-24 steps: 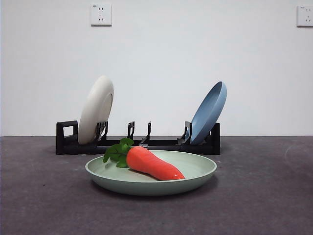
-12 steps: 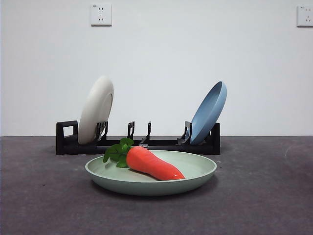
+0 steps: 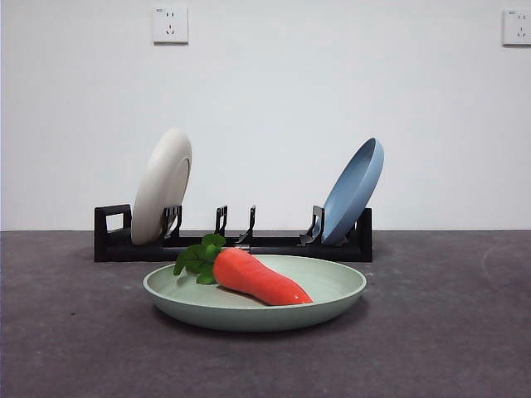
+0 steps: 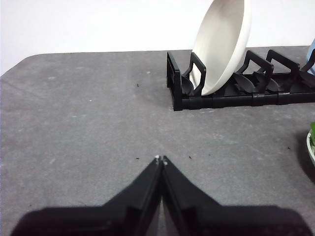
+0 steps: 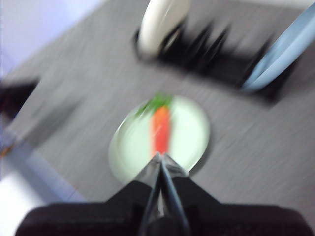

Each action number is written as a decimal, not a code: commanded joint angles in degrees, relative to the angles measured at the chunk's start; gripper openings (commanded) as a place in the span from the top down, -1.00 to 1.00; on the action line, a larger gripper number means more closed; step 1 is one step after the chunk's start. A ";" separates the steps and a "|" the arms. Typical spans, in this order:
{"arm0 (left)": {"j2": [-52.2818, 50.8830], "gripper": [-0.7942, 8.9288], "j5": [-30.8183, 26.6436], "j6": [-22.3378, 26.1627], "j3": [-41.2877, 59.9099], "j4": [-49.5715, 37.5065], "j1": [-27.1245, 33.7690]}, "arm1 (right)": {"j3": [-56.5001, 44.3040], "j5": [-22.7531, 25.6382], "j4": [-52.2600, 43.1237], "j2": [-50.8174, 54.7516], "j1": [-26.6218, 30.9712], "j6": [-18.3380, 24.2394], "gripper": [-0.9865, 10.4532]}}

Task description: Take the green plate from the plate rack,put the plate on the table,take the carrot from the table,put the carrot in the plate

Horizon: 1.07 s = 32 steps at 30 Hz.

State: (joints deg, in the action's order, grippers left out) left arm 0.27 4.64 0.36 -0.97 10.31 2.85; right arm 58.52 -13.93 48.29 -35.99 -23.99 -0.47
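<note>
The green plate (image 3: 254,300) lies flat on the table (image 3: 448,332) in front of the plate rack (image 3: 232,240). The carrot (image 3: 257,278) rests in it, leaves toward the cream plate's side. In the blurred right wrist view the green plate (image 5: 189,132) with the carrot (image 5: 160,129) lies well below my right gripper (image 5: 160,158), which is shut and holds nothing. My left gripper (image 4: 161,159) is shut and empty over bare table, off to the side of the plate rack (image 4: 236,93). Neither arm shows in the front view.
A cream-white plate (image 3: 162,186) stands in the rack's left end and a blue plate (image 3: 354,191) leans in its right end. The middle slots of the rack hold nothing. A white wall with two sockets rises behind the table.
The front view shifted a pixel or two; plate, carrot and rack stay as they were. The blur in the right wrist view shows that arm moving.
</note>
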 commanded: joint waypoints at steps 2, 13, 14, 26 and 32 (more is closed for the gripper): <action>-0.15 0.84 0.00 -0.39 0.76 -0.02 0.15 | -8.00 -0.09 -8.92 6.36 9.64 2.99 0.83; -0.15 0.84 0.00 -0.37 0.76 -0.02 0.15 | -39.30 1.31 -33.77 24.94 18.10 2.93 0.83; -0.15 0.84 0.00 -0.37 0.76 -0.02 0.15 | -40.74 2.08 -34.32 25.73 18.10 2.91 0.83; -0.15 0.84 0.02 -0.37 0.76 -0.02 0.15 | -53.31 8.48 -35.01 35.08 18.29 0.07 0.83; -0.15 0.84 0.02 -0.39 0.76 -0.02 0.15 | -57.09 8.37 -35.04 35.93 18.29 -1.55 0.83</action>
State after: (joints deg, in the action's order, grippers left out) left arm 0.27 4.64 0.36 -0.97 10.31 2.85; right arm 2.33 -5.65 13.45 -0.30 -5.87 -0.86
